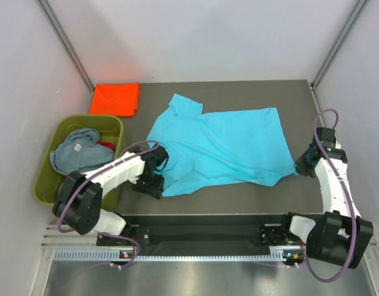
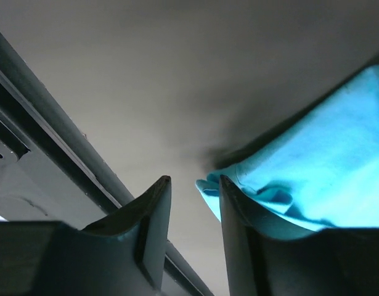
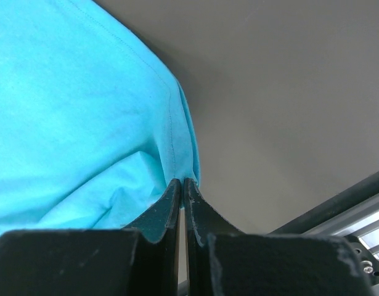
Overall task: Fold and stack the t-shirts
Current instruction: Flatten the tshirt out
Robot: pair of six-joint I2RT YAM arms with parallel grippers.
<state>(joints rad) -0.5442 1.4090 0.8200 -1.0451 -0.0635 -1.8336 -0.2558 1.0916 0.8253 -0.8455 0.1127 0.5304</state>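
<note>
The bright turquoise t-shirt (image 1: 226,148) lies spread on the dark table, collar to the far left. My left gripper (image 1: 153,180) is at its near-left edge. In the left wrist view it (image 2: 192,179) is open, with the shirt's edge (image 2: 325,160) beside the right finger and its corner between the jaws. My right gripper (image 1: 298,166) is at the shirt's near-right corner. In the right wrist view it (image 3: 182,180) is shut on the hem of the turquoise cloth (image 3: 72,92). The orange-red t-shirt (image 1: 115,98) lies folded at the far left. The grey-blue t-shirt (image 1: 75,151) and the red one (image 1: 105,145) lie crumpled in the tub.
The olive-green tub (image 1: 42,176) stands off the table's left side, next to my left arm. White walls close in the back and both sides. A metal rail (image 1: 201,253) runs along the near edge by the arm bases.
</note>
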